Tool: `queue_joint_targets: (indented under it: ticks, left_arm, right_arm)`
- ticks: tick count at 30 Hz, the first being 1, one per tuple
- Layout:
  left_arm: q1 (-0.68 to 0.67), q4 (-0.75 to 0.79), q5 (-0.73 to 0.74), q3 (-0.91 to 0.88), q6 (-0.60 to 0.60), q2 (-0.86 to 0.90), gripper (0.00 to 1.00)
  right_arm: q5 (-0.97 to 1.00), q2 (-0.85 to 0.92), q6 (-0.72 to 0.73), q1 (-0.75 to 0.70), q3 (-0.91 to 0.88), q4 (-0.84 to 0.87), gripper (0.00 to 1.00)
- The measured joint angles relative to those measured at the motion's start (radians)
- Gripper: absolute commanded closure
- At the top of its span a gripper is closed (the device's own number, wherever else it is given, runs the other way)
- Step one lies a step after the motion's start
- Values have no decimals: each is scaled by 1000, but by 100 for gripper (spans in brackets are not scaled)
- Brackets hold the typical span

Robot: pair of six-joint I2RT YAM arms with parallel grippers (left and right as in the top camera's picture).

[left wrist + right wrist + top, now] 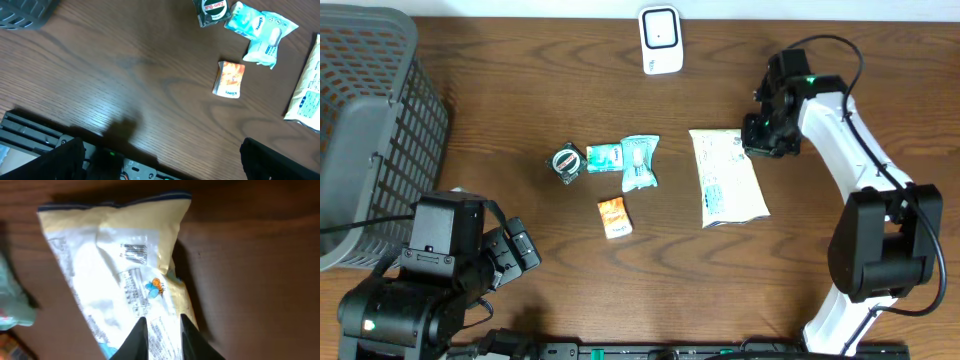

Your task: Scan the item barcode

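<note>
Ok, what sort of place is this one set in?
Probably a mock shop checkout on a wooden table: a white barcode scanner, a grey shopping basket, and small packaged goods such as a snack bag.

Pose, left arm point(435, 245) — folded low at the near left of the overhead view, wrist turned toward the middle. The left gripper point(165, 167) has its jaws spread wide; its dark fingers point(272, 160) show only at the lower corners of the wrist view.

Pose, right arm point(840, 140) — rises from its base at near right, forearm slanting inward, wrist bent down. The right gripper point(161, 325) points downward, tips close together with a narrow slit between them.
</note>
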Motion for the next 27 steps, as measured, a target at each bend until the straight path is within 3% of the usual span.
queue_joint_targets:
  ticks: [4, 6, 9, 12, 19, 22, 25, 27]
  left_arm:
    - [0, 0, 0, 0, 0, 0, 3]
    - [0, 0, 0, 0, 0, 0, 2]
    - [0, 0, 0, 0, 0, 0, 2]
    - [0, 0, 0, 0, 0, 0, 2]
    - [0, 0, 0, 0, 0, 0, 2]
    - [0, 0, 0, 0, 0, 0, 2]
    - [0, 0, 0, 0, 0, 0, 2]
    - [0, 0, 0, 0, 0, 0, 3]
  right_arm:
    - [-4, -1, 2, 5, 15, -42, 71]
    - [-5, -1, 0, 11, 14, -64, 71]
    - [-6, -1, -3, 35, 0, -83, 84]
    - [-11, -1, -1, 68, -42, -85, 89]
    - [0, -1, 1, 143, -217, 34, 83]
    - [23, -11, 11, 163, -270, 74, 90]
    - [39, -26, 26, 173, -283, 50, 93]
    - [45, -25, 31, 178, -282, 0, 89]
